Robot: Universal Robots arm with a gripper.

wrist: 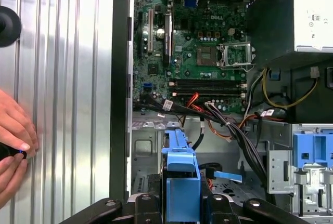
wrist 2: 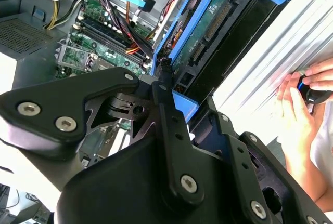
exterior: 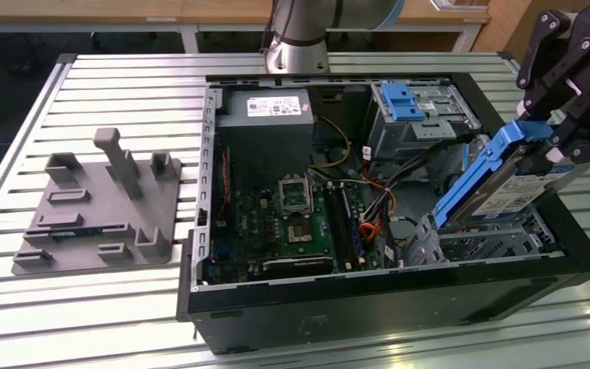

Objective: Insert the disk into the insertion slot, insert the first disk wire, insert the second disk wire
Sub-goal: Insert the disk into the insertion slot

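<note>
Here, the largest thing was the slatted metal counter [exterior: 120, 77]. On it lay an open desktop computer case [exterior: 377, 304], and beside it, toward the exterior view's left, a grey fixture with pegs [exterior: 101, 207]. Inside the case, the green motherboard [exterior: 295, 223] took the middle. The taller grey cage with a blue bracket [exterior: 418, 115] stood in the far corner.

In the near corner, on the exterior view's right, was the insertion slot [exterior: 500, 244], a low cage of perforated silver metal. The disk [exterior: 500, 188], in its bright blue carrier, hung over this cage. It was steeply tilted, with the lower end at the mouth of the cage and the upper end raised. I could not tell whether the lower end touched the metal.

The gripper [exterior: 553, 142] held the raised end, and its black fingers [wrist: 141, 204] were closed on the blue carrier from both sides.

So the step in hand was, in my judgement, the first one, and the disk was not yet seated. To finish it, I think the disk must come flatter and in line with the cage walls, because the cage is only a little wider than the disk.

The first disk wire [wrist: 193, 98], thin and red, lay loose among the cables near the motherboard's edge. A person's hand [wrist 2: 302, 99] rested on the counter outside the case.
</note>
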